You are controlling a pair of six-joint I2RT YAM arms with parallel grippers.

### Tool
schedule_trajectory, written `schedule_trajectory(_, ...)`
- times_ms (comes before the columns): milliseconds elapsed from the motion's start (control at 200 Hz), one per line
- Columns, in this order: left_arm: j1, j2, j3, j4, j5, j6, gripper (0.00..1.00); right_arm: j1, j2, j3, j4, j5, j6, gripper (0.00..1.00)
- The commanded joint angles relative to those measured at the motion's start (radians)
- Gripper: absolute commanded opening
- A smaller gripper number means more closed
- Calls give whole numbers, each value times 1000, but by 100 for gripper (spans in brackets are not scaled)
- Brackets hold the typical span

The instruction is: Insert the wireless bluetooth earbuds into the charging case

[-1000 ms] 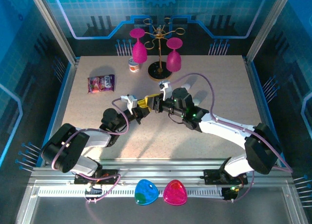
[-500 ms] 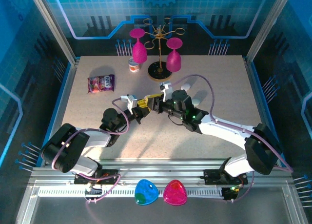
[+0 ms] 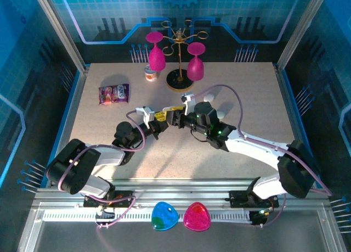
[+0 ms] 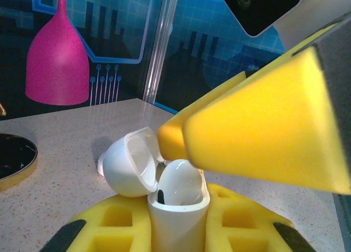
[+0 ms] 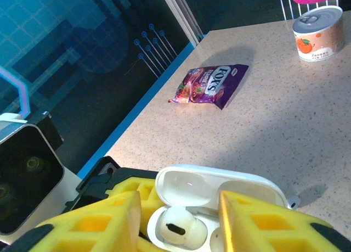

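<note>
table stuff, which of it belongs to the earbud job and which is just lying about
Job: open charging case, earbud seated in it, left gripper holding the case, right gripper above it.
Lying about: candy packet, small can, pink glasses, glass stand.

Earbud point(image 5: 174, 229) in the charging case point(image 5: 219, 187) (candy bag point(image 5: 211, 83) behind-left).

The right gripper point(image 5: 178, 202) hangs with jaws parted over the open charging case point(image 5: 189, 185), one earbud point(image 5: 176, 228) seated inside; candy packet point(image 5: 211, 83) and can point(image 5: 320, 33) sit beyond.
</note>
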Motion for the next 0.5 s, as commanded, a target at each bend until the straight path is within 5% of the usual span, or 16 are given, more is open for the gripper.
schedule_trajectory(0,-5,-22,8,63,9,54,6,9,-67,-7,-35,-11,-13,49)
schedule_trajectory(220,30,-80,-32,52,-18,76,7,-46,-177,-81,-61,55,13,62)
schedule_trajectory(495,46,-278,-53,-133,-46,140,6,-174,-44,-109,-57,1,115,59)
